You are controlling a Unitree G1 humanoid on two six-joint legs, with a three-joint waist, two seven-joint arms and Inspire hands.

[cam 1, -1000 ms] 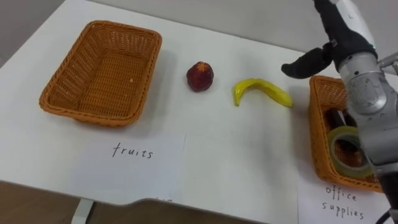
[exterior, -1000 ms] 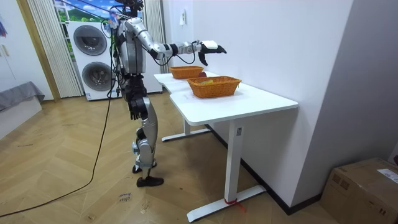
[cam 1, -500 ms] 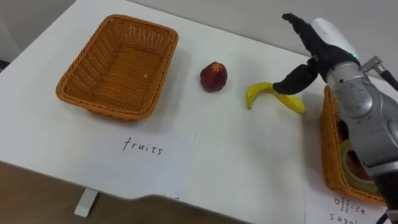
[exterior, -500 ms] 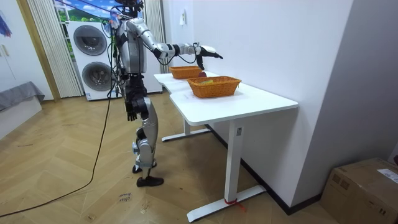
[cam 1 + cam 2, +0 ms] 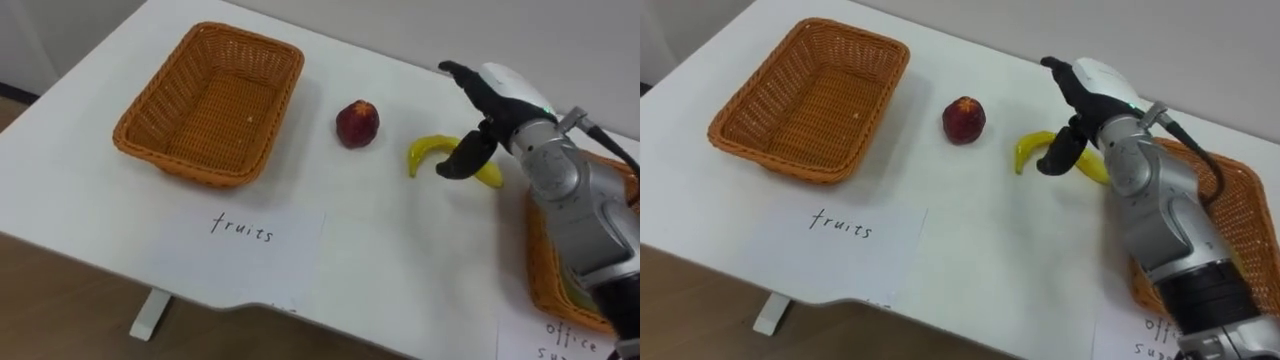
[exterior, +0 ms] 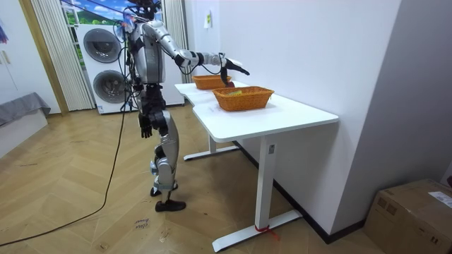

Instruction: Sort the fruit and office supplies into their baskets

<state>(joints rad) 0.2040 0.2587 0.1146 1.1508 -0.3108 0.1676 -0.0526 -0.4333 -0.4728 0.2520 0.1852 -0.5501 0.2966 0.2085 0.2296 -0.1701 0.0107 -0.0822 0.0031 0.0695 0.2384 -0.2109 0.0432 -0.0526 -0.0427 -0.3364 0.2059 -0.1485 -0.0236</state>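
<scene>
A yellow banana lies on the white table, right of a red apple. My right hand hovers just over the banana's right half, open, with fingers stretched out and the thumb pointing down at the fruit. An empty wicker basket stands at the left behind a paper sheet marked "fruits". A second wicker basket at the right edge is mostly hidden behind my forearm. In the room view my left hand hangs at my side.
A second paper label lies in front of the right basket. The table's front edge runs close below the "fruits" sheet. In the room view I stand upright at the table's long side, a washer and dryer stack behind me.
My right hand has come down and leftward from above the right basket's corner to just over the banana. The eye view has shifted, so the whole scene sits further right.
</scene>
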